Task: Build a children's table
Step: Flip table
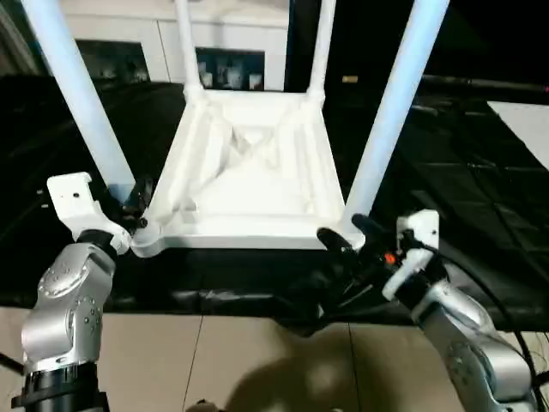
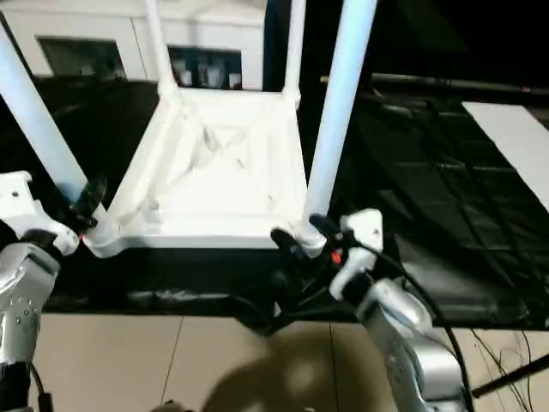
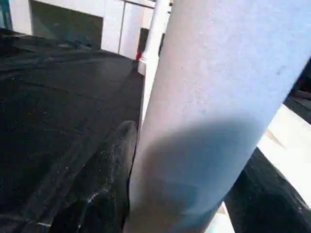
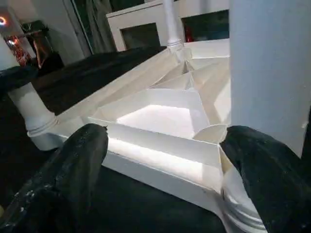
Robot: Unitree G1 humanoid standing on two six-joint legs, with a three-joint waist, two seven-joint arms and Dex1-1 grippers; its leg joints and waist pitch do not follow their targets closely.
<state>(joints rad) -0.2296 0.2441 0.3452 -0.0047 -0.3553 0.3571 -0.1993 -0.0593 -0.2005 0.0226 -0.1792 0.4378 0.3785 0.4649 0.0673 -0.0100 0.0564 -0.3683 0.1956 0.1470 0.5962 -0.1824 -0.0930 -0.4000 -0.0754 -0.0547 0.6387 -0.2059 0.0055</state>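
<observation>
The children's table lies upside down, its ribbed white tabletop (image 1: 249, 172) on the black sheet with white tube legs standing up from the corner sockets. My left gripper (image 1: 137, 206) is at the base of the near-left leg (image 1: 81, 94). In the left wrist view that leg (image 3: 214, 121) sits between the two black fingers (image 3: 112, 170), which press against it. My right gripper (image 1: 343, 228) is at the near-right corner, beside the foot of the near-right leg (image 1: 390, 112). Its fingers (image 4: 77, 160) stand wide apart and hold nothing. Two far legs (image 1: 322, 43) rise at the back.
The black-sheeted worktable (image 1: 480, 189) ends just in front of the tabletop, with tan floor (image 1: 214, 360) below. A long flat white board (image 1: 527, 129) lies at the right. White cabinets (image 1: 129, 34) stand behind. Cables (image 2: 506, 352) trail near my right forearm.
</observation>
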